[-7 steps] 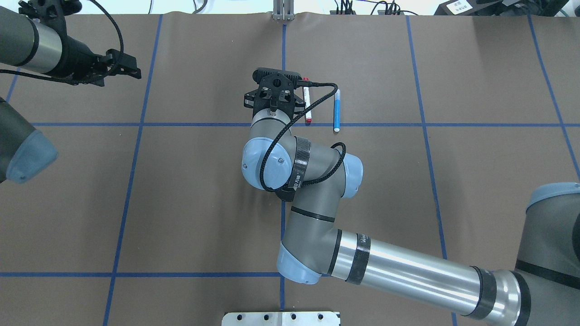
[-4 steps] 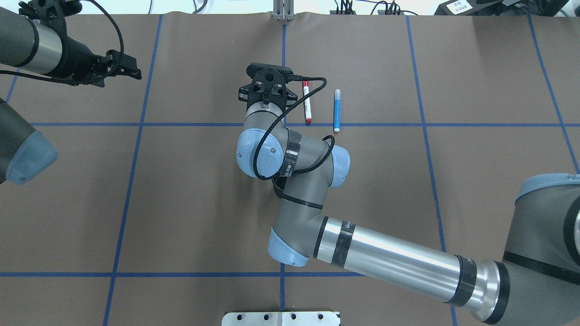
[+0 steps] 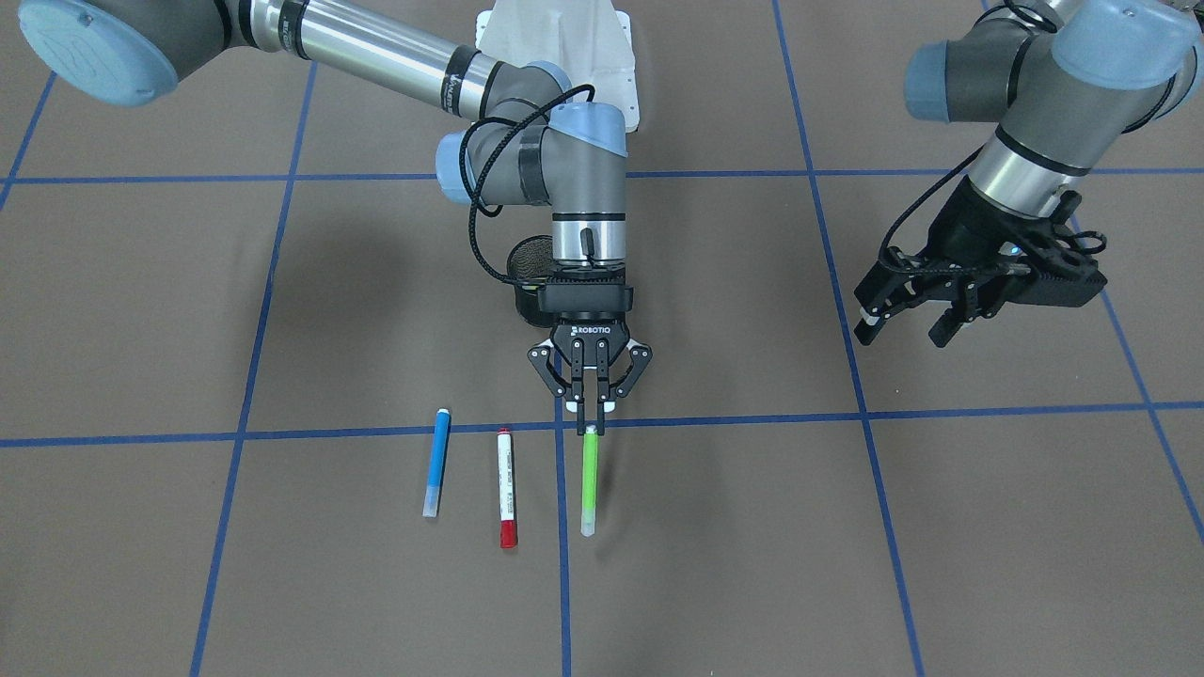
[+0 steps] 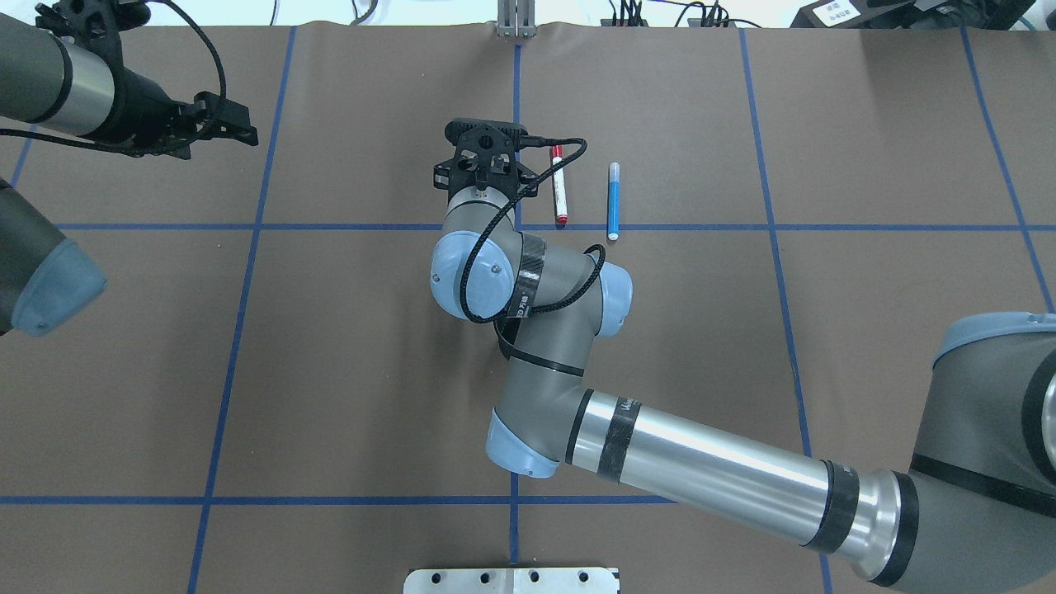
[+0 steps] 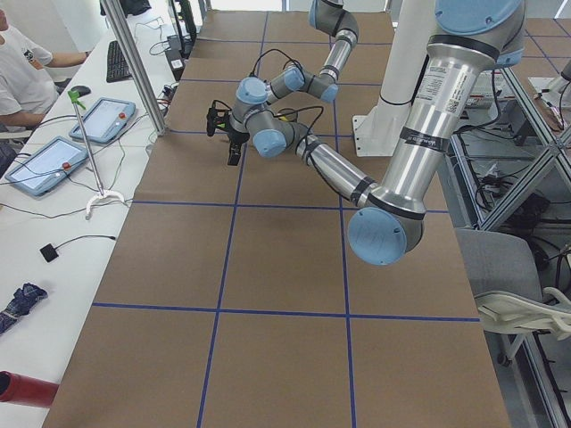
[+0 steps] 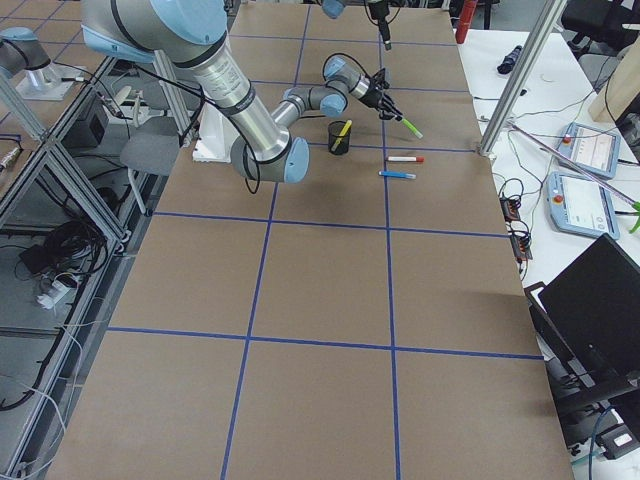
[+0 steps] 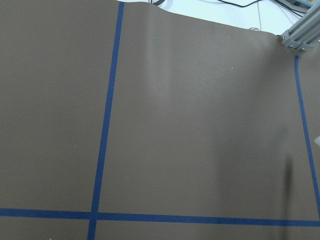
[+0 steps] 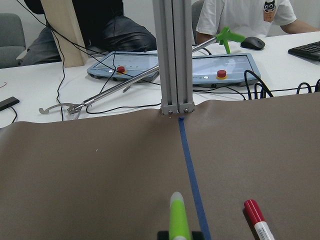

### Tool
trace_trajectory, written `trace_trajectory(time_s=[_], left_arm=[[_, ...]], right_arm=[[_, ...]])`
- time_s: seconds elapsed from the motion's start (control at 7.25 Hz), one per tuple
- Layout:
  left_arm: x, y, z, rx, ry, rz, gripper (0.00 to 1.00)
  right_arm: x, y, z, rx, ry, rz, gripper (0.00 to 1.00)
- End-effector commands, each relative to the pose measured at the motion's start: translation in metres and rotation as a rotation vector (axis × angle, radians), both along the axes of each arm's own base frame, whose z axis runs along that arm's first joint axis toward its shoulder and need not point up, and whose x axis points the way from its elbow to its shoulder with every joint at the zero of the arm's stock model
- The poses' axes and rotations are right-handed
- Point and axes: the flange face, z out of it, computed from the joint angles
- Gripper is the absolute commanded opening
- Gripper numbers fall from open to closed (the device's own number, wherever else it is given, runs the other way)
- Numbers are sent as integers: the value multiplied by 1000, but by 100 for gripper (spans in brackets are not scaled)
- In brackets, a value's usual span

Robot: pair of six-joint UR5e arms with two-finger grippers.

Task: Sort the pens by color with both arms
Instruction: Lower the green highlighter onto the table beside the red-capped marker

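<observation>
My right gripper (image 3: pixel 590 425) is shut on one end of the lime-green pen (image 3: pixel 590 480), which points away from the robot at a slant. The pen also shows in the right wrist view (image 8: pixel 178 217) and the exterior right view (image 6: pixel 410 127); my wrist hides it in the overhead view. The white pen with a red cap (image 3: pixel 507 489) (image 4: pixel 559 188) and the blue pen (image 3: pixel 435 463) (image 4: pixel 613 202) lie side by side on the table, just right of that gripper (image 4: pixel 483 157). The yellow pen (image 6: pixel 343 129) stands in the cup. My left gripper (image 3: pixel 905 329) (image 4: pixel 242 124) is open and empty, far to the left.
The black wire-mesh cup (image 3: pixel 525 259) (image 6: pixel 339 138) stands under my right wrist, closer to the robot than the pens. An aluminium post (image 8: pixel 174 55) rises at the table's far edge (image 4: pixel 516 21). Blue tape lines (image 4: pixel 511 227) grid the brown table cover.
My right gripper has moved left and slightly farther from the robot, away from the white and blue pens. Its cable still crosses the white pen. The left arm has not moved.
</observation>
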Motion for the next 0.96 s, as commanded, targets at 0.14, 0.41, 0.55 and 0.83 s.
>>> trace_trajectory(time_s=[0.14, 0.41, 0.55, 0.83], left_arm=[[0, 0, -1, 1, 1, 0, 99], [-1, 1, -3, 4, 4, -1, 99], [-1, 2, -3, 4, 4, -1, 99], [-1, 2, -4, 6, 4, -2, 99]], right_arm=[[-5, -2, 5, 3, 44, -32, 0], [-1, -10, 5, 0, 53, -34, 0], [2, -15, 3, -6, 47, -39, 0], [-9, -22, -2, -8, 73, -46, 0]])
